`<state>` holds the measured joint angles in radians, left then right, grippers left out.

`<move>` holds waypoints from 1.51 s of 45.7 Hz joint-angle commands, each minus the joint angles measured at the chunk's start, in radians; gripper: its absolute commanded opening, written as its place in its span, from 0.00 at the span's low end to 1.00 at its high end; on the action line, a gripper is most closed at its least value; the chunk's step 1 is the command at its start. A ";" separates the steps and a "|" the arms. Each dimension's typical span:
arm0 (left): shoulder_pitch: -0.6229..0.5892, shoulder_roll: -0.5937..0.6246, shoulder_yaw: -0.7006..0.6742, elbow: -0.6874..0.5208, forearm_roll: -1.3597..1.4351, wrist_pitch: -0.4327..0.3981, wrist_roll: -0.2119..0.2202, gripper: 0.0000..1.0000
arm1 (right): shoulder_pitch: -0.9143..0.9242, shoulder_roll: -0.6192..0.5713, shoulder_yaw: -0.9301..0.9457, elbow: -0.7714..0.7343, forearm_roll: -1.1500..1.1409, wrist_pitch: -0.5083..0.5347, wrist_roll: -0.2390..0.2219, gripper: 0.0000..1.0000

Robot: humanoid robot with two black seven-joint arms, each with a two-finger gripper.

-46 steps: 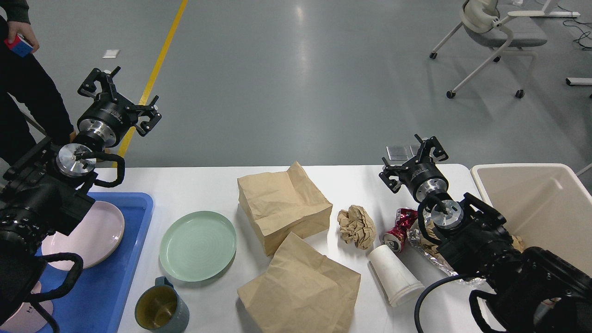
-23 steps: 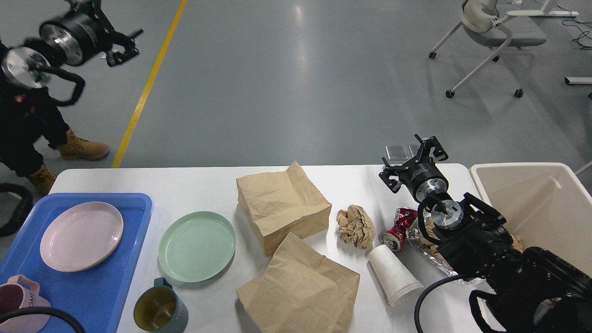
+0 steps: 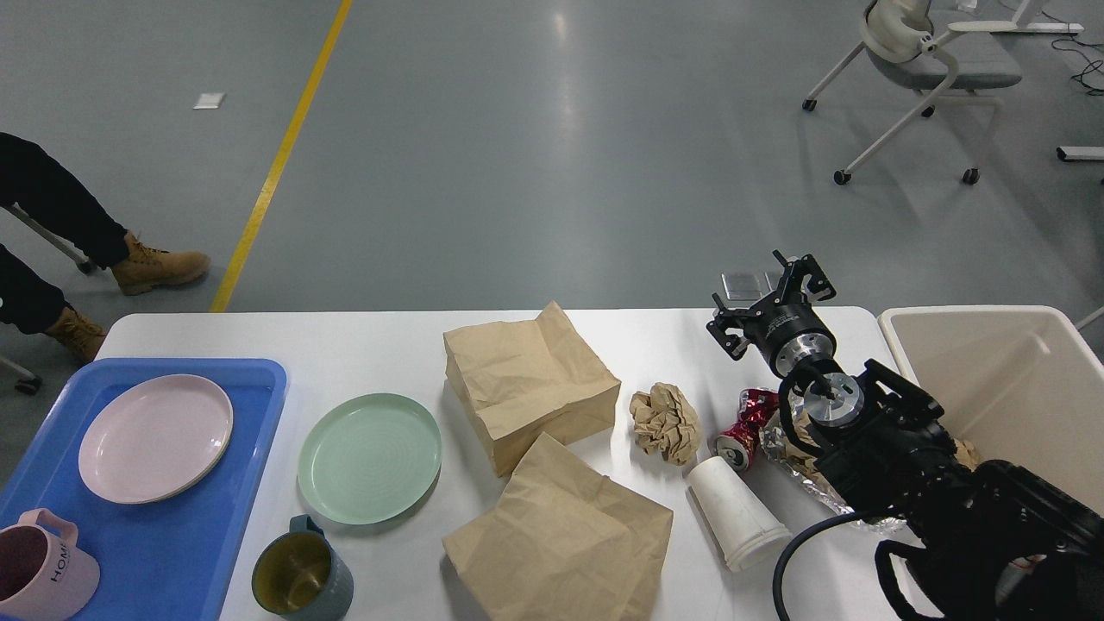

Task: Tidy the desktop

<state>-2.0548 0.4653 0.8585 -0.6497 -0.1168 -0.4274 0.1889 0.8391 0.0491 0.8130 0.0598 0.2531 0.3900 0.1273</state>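
Note:
The white desktop (image 3: 362, 345) holds two brown paper bags, one at the back (image 3: 526, 379) and one at the front (image 3: 556, 535). There is also a crumpled paper ball (image 3: 664, 421), a crushed red can (image 3: 743, 427), a white paper cup on its side (image 3: 735, 513), a green plate (image 3: 369, 457) and a grey-blue mug (image 3: 297, 578). My right gripper (image 3: 770, 295) is open and empty above the table's far right edge. My left gripper is out of view.
A blue tray (image 3: 216, 535) at the left holds a pink plate (image 3: 155, 435) and a pink mug (image 3: 39, 578). A beige bin (image 3: 1000, 379) stands at the right. Foil wrap (image 3: 798, 474) lies under my right arm. A person's legs (image 3: 69, 250) stand beyond the table's left.
My left arm has lifted up and left and gone out of view, uncovering the tray, pink plate and pink mug. The right arm has not moved.

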 commanded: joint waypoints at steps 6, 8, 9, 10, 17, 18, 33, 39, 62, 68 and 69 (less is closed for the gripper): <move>-0.249 -0.027 0.366 -0.329 0.006 -0.290 -0.022 0.96 | 0.000 0.000 0.000 0.000 0.000 0.000 0.000 1.00; -0.263 -0.042 0.376 -0.329 0.008 -0.413 -0.013 0.96 | 0.000 0.000 0.000 0.000 0.000 0.000 0.000 1.00; -0.263 -0.051 0.384 -0.327 0.009 -0.469 -0.008 0.96 | 0.000 0.000 0.000 0.000 0.000 0.000 0.000 1.00; -0.266 -0.065 0.395 -0.327 0.009 -0.526 -0.008 0.96 | 0.000 0.000 0.000 0.000 0.002 0.000 0.000 1.00; -0.297 -0.154 0.500 -0.323 0.017 -0.532 -0.005 0.96 | 0.000 0.000 0.000 0.000 0.000 0.000 0.000 1.00; -0.297 -0.175 0.514 -0.326 0.020 -0.532 -0.003 0.96 | 0.000 0.000 0.000 0.000 0.000 0.000 0.000 1.00; -0.341 -0.244 0.565 -0.439 0.101 -0.532 0.011 0.96 | 0.000 0.000 0.000 0.000 0.000 0.000 0.000 1.00; -0.349 -0.232 0.567 -0.441 0.101 -0.532 0.009 0.96 | 0.000 0.000 0.000 0.000 0.000 0.000 0.000 1.00; -0.418 -0.234 0.461 -0.550 0.082 -0.532 -0.038 0.96 | 0.000 0.000 0.000 0.000 0.000 0.000 0.000 1.00; -0.450 -0.218 0.461 -0.579 0.085 -0.532 -0.075 0.96 | 0.000 0.000 0.000 0.000 0.000 0.000 0.000 1.00; -0.450 -0.218 0.462 -0.582 0.085 -0.532 -0.074 0.96 | 0.000 0.000 0.000 0.000 0.000 0.000 0.000 1.00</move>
<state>-2.4961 0.2399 1.3171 -1.2186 -0.0350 -0.9600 0.1204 0.8391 0.0491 0.8130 0.0598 0.2535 0.3900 0.1273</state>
